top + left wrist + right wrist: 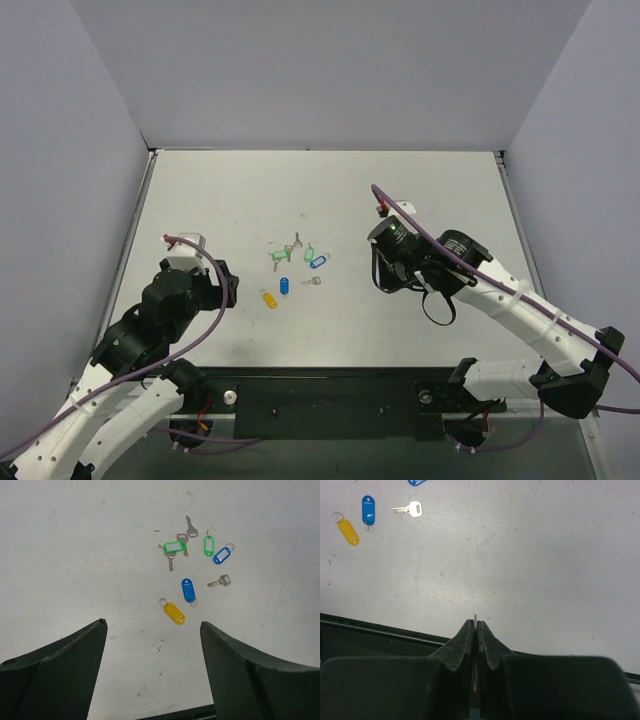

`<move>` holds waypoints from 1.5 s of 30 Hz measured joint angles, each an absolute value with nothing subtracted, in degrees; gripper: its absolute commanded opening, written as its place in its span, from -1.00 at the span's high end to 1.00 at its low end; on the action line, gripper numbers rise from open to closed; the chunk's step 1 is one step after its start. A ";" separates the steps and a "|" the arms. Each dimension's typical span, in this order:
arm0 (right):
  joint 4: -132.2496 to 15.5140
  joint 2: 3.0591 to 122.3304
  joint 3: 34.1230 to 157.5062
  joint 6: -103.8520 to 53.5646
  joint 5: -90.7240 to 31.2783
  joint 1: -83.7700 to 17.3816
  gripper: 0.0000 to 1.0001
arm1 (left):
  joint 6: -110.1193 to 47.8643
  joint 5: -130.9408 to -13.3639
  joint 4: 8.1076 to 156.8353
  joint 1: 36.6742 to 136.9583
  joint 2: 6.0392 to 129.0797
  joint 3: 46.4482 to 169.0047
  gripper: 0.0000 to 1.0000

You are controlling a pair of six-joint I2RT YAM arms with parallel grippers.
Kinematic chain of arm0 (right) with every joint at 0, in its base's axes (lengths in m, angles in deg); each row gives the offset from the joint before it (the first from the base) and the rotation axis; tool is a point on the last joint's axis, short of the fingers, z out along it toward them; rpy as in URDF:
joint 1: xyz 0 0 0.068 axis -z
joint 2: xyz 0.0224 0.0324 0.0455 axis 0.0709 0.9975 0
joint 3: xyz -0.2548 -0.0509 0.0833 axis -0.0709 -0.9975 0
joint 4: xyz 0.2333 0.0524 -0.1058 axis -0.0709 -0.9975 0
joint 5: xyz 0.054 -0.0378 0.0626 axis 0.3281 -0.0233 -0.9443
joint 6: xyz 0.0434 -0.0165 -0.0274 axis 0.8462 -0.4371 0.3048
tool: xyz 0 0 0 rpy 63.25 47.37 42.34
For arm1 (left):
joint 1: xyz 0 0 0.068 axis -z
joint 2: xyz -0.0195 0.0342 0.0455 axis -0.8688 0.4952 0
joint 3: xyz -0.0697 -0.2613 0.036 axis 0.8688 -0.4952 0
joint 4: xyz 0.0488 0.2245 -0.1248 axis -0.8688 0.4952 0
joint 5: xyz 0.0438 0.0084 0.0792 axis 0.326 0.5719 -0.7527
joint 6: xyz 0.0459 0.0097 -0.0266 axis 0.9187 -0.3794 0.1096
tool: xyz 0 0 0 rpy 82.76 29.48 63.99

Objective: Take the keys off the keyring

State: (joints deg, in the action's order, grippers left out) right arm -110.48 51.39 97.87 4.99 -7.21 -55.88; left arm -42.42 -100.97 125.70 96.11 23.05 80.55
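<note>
My left fingers (75,660) stood wide apart; my right fingers (462,641) pinched a metal sliver (475,616) too thin to identify. Centre-frame on the counter (75,555) lay the deep-blue tag (188,590), yellow tag (174,612) and loose key (219,582), rings (163,601) barely visible.

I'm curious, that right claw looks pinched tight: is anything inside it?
The right gripper is shut on a thin metal sliver showing at its tips. The fingers hide the rest; whether it's a key can't be told.

Thin metal sliver (475,616), perhaps a key, mostly hidden between the closed right fingers (462,642)
</note>
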 measured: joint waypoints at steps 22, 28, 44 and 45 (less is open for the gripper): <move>-99.49 73.03 98.46 -4.23 -19.25 -46.76 1.00 | -41.35 -102.96 126.07 96.09 17.19 79.09 -0.71; -98.02 79.50 103.07 -5.09 -21.72 -45.23 1.00 | -41.33 -102.96 126.07 96.09 17.19 79.09 -0.71; -97.26 83.67 111.71 -5.94 -27.97 -41.87 -0.29 | -41.20 -102.94 126.07 95.89 17.56 79.04 -0.71; -97.21 83.67 111.90 -5.89 -28.26 -41.87 -0.30 | -41.15 -102.94 126.07 95.85 17.61 79.04 -0.71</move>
